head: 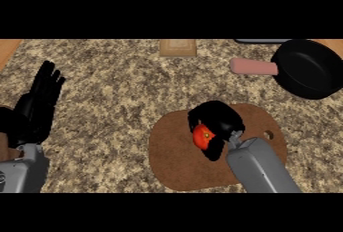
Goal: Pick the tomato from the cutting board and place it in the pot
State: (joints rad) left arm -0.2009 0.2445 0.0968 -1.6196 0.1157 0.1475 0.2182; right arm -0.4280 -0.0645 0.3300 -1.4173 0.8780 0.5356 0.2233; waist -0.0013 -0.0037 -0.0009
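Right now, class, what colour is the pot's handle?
Pink, on the black pot; its handle sticks out to the left. Head view shows it best.

Even, fairly bright light w/ no glare; cutting board (pixel 181 167) casts faint shadow at edge.

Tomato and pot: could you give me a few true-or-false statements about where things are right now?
1. The right robot hand is curled round the tomato. True.
2. The tomato is already in the pot. False: it is over the cutting board, in the hand.
3. The left robot hand holds the pot's handle. False: it rests open at the view's left edge.
4. The pot stands at the view's upper right, apart from the board. True.
5. The pot is red. False: it is black, with a pinkish handle.
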